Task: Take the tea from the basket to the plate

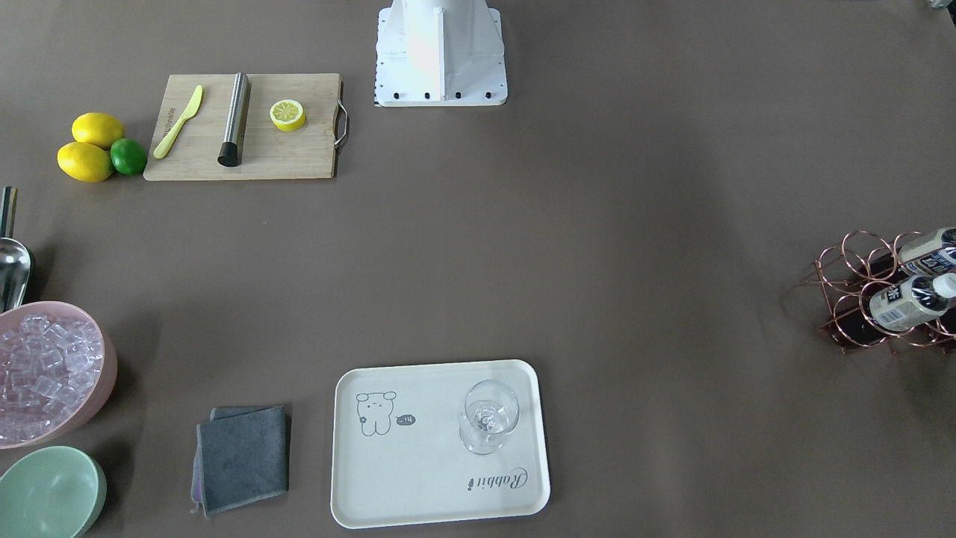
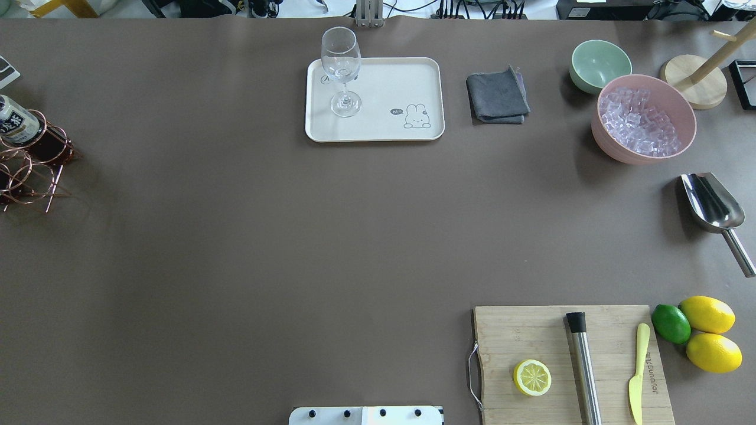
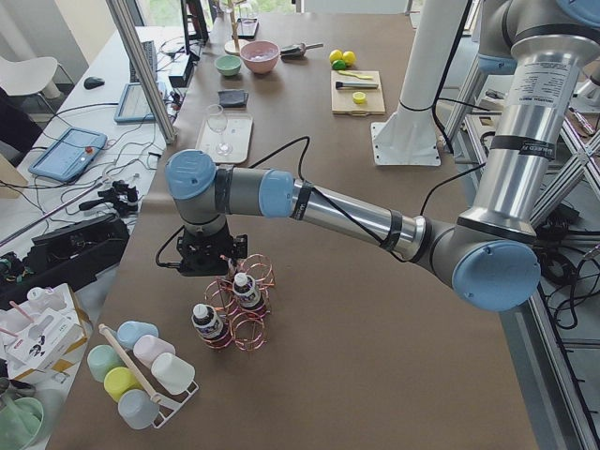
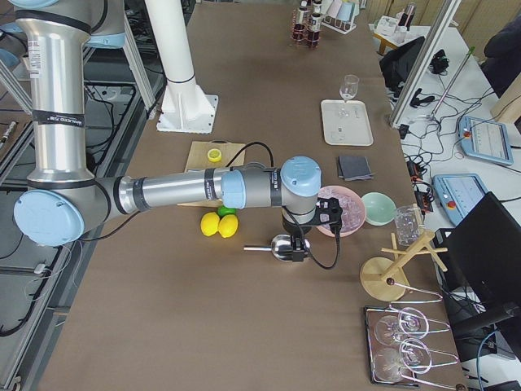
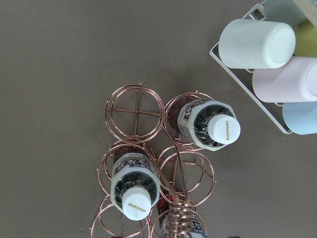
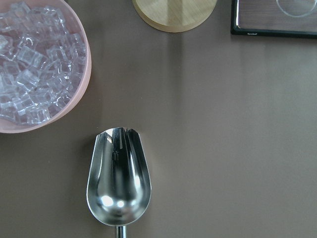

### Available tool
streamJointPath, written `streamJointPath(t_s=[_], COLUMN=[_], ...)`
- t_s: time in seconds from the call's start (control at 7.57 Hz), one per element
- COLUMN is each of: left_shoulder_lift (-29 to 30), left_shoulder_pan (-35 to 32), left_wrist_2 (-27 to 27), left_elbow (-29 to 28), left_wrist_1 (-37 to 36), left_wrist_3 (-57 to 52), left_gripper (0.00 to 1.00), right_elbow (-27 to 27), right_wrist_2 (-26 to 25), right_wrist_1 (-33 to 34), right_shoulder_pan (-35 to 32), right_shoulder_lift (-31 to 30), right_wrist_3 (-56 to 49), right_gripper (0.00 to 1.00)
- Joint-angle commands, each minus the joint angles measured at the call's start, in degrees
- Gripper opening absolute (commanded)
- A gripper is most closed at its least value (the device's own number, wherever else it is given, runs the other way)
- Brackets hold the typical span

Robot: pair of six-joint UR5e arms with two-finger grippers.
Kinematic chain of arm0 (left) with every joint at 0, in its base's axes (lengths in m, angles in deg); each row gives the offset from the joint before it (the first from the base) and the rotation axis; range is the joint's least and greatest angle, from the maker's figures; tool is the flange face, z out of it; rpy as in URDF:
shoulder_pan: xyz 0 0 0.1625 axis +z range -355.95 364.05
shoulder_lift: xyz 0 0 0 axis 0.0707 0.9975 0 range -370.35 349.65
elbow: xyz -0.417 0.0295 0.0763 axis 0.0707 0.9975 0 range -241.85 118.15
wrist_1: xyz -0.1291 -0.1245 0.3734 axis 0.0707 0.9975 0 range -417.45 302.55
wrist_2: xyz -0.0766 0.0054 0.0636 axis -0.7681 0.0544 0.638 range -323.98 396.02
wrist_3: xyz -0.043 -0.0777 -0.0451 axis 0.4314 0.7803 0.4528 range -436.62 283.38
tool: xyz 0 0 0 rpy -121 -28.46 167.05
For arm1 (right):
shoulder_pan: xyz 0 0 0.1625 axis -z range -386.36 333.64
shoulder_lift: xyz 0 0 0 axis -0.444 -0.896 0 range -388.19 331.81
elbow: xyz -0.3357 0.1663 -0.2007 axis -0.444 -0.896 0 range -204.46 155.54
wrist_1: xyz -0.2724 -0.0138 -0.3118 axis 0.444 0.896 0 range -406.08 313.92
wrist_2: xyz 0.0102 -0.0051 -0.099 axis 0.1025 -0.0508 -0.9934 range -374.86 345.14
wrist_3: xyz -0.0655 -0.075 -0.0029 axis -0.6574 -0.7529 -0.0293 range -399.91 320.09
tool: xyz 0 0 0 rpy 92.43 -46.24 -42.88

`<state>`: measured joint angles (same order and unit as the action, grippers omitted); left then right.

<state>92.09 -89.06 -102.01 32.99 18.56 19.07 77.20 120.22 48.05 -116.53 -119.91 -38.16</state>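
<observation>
The basket is a copper wire rack (image 5: 134, 110) at the table's left end. Two tea bottles stand in it, white caps up (image 5: 213, 126) (image 5: 133, 186). A third is partly hidden at the left wrist view's bottom edge (image 5: 183, 228). My left gripper (image 3: 217, 272) hovers just above the rack; I cannot tell if it is open or shut. The cream plate (image 2: 384, 88) lies at the far middle and carries a wine glass (image 2: 341, 71). My right gripper (image 4: 299, 244) hangs over a steel scoop (image 6: 119, 183); its state is unclear.
A pink bowl of ice (image 2: 644, 118), a green bowl (image 2: 599, 64) and a grey cloth (image 2: 497, 95) sit right of the plate. A cutting board (image 2: 567, 360) with a lemon half, knife and steel rod lies near right. Pastel cups (image 5: 270, 64) stand beside the rack.
</observation>
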Motion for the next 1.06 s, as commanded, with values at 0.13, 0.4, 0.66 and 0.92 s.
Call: streamJointPath(t_s=[0.13,0.4,0.66,0.92], left_shoulder_lift=[-0.2,-0.2,-0.3,-0.3], left_shoulder_pan=[1.0,1.2,1.3,1.3], left_wrist_2=[-0.1,-0.1,-0.1,-0.1], left_elbow=[0.1,0.2,0.5,0.7], left_wrist_1=[0.8,0.8,0.7,0.6], left_wrist_3=[0.3,0.6,0.6,0.6], left_gripper=[0.72,0.46,0.2,0.0], right_elbow=[0.1,0.1,0.1,0.1], right_wrist_2=[-0.2,-0.2,-0.3,-0.3], right_wrist_1=[-0.1,-0.1,-0.1,-0.2], right_shoulder_pan=[0.0,0.0,0.0,0.0], right_shoulder_lift=[0.1,0.1,0.0,-0.1], right_wrist_3=[-0.4,-0.5,-0.7,-0.8], right_gripper=[1.0,1.0,1.0,1.0])
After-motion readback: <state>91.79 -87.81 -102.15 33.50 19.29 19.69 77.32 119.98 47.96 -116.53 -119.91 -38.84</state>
